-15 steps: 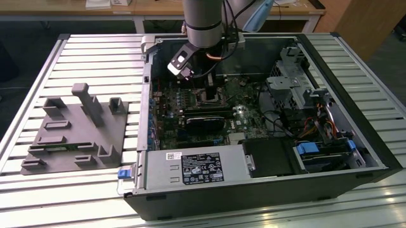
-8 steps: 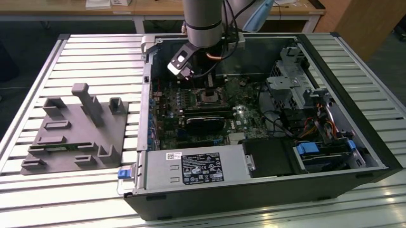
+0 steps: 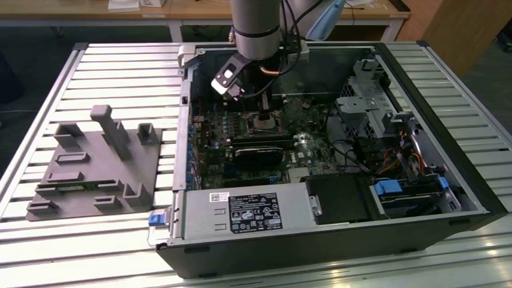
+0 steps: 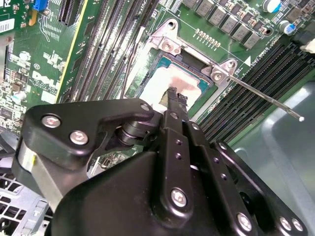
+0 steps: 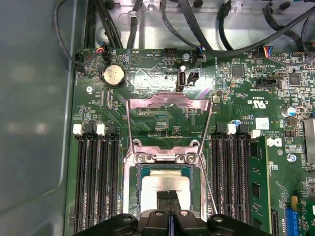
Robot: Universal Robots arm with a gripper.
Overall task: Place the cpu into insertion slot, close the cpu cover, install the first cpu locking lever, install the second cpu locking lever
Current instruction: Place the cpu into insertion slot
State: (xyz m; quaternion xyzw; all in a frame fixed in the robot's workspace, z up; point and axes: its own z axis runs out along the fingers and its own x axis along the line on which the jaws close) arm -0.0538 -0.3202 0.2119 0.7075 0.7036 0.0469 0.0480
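Slatted metal desk carries an open computer case and a grey fixture at the exterior view's left. Inside the case the gripper hangs over the insertion slot, its fingers drawn narrow together, tips at the top of the cpu, which lies flat in the slot. Beside the slot the cpu cover stands open on its hinge, and a thin locking lever sticks out beside the slot, unlatched.
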